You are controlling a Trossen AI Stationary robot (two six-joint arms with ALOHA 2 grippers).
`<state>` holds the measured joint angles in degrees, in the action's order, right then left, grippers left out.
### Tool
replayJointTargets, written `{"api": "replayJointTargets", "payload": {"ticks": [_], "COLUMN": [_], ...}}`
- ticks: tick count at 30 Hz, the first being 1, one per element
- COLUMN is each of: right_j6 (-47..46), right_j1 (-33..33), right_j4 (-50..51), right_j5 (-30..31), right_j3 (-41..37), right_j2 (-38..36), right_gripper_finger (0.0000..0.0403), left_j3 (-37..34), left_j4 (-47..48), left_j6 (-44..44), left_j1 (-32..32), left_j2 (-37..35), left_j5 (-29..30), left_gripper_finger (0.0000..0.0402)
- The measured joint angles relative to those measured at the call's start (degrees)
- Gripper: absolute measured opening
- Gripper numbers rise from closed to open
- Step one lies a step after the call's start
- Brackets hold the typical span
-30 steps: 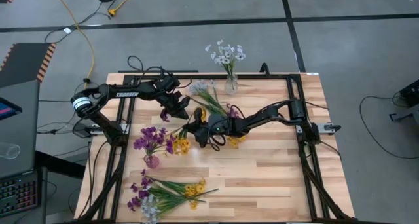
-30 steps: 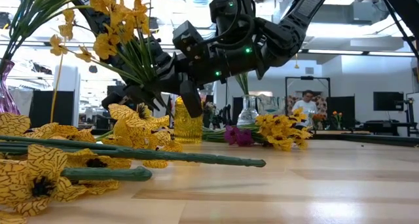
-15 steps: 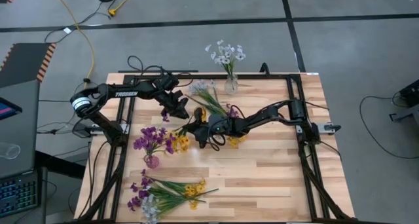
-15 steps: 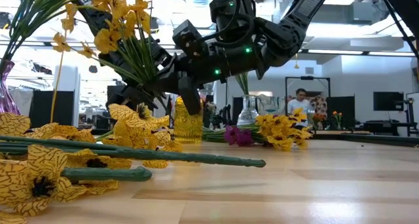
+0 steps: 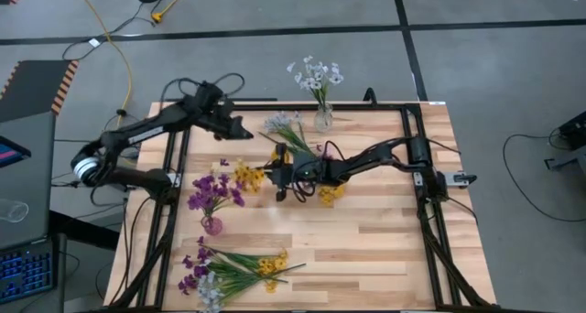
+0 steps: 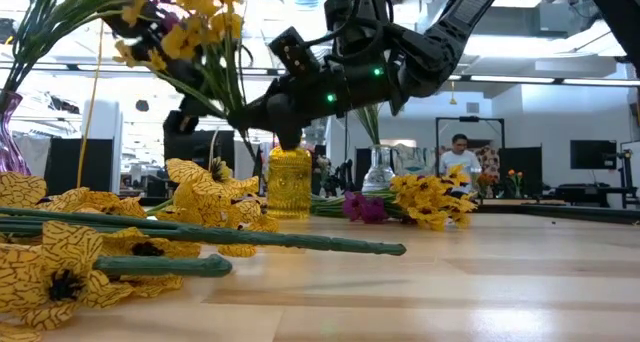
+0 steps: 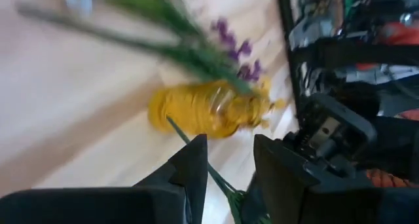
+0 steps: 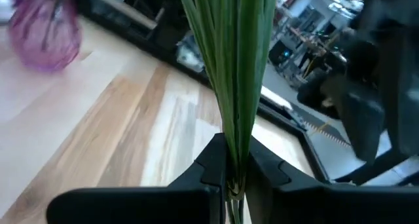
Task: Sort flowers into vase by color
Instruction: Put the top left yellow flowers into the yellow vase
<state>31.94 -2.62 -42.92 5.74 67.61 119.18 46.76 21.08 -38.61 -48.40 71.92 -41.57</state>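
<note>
Many thin green stems [image 8: 230,73], ribbed yellow vase [image 6: 289,182]

Flowers, artificial, sorted and loose
Yellow spray [image 5: 247,176] raised beside purple vase bunch [image 5: 212,192]; mixed heap [image 5: 229,269] lies flat below it.

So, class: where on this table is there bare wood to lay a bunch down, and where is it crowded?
Bare wood fills the near right, beyond the loose flower pile. Crowded: the centre, where the right gripper holds yellow flowers beside the purple vase.

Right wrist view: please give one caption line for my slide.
Right gripper clamps a bunch of green stems above the wooden table.
</note>
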Motion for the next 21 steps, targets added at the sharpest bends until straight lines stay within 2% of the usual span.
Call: {"api": "replayJointTargets", "payload": {"ticks": [11, 21], "right_j6": [-8.99, -11.56], "right_j1": [-1.68, -2.79], "right_j4": [-4.66, -12.64], "right_j5": [0.02, 1.95], "right_j3": [0.02, 0.02], "right_j2": [-1.58, -2.66], "right_gripper_finger": [0.0058, 0.0058], "left_j3": [0.00, 0.00], "left_j4": [0.50, 0.51], "left_j6": [3.74, 8.11], "left_j1": [-4.45, -4.70], "left_j2": [-11.72, -15.69], "left_j5": [1.92, 3.26], "left_gripper_finger": [0.0110, 0.0110]}}
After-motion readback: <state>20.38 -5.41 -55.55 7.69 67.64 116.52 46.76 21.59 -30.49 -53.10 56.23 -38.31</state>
